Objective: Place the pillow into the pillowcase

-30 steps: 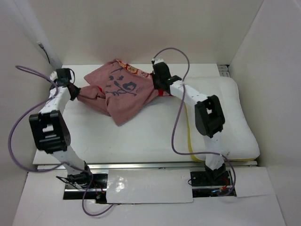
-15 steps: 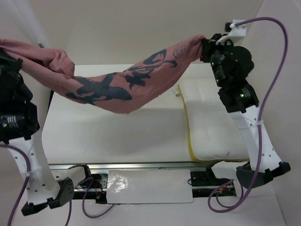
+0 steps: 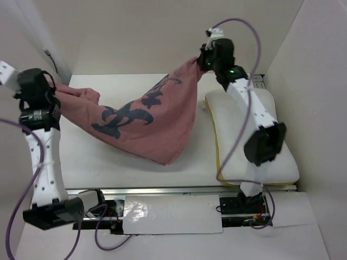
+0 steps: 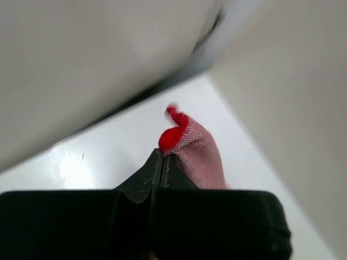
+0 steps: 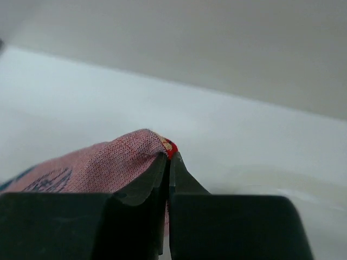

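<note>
The pink pillowcase [image 3: 143,122] with dark calligraphy hangs stretched between my two grippers above the table, its lower corner drooping toward the front. My left gripper [image 3: 52,93] is shut on its left end; the left wrist view shows pink and red cloth [image 4: 192,146] pinched at the gripper's tips [image 4: 162,157]. My right gripper [image 3: 199,60] is shut on its right upper corner, and the pink cloth [image 5: 97,162] is pinched at the tips [image 5: 168,157] in the right wrist view. The white pillow [image 3: 271,146] with yellow piping lies flat at the table's right, partly under the right arm.
The white table [image 3: 108,157] is bounded by white walls at the back and both sides. A metal rail [image 3: 162,190] runs along the near edge by the arm bases.
Both arms have lowered and moved inward from their high, wide spread. The pillowcase hangs lower and slacker, its bottom corner now near the table's front.
</note>
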You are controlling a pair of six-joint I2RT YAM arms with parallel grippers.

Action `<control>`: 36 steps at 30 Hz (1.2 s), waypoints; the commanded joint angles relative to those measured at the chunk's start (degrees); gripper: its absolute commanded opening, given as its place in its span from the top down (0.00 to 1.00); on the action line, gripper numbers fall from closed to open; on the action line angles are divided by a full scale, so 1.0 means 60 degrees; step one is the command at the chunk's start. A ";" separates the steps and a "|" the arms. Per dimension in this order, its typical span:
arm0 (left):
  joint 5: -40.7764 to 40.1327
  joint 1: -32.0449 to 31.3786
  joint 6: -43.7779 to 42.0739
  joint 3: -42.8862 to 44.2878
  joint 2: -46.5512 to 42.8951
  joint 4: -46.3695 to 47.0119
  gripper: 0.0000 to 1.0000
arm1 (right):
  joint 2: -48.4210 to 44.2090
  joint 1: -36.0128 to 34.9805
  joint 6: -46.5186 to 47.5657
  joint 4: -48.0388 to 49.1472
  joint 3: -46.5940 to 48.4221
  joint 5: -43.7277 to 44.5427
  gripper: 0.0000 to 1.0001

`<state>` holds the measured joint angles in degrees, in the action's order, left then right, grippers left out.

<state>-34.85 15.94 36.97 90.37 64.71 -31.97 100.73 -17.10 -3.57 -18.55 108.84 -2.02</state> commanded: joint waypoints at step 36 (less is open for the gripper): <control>0.1474 -0.0563 0.2084 -0.5408 -0.0780 -0.0371 1.00 | -0.0193 -0.7259 -0.2877 -0.1115 -0.7637 0.3942 0.16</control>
<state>-24.21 12.82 48.29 57.74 61.78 -34.65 98.24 -62.17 -19.90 -29.89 62.57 18.37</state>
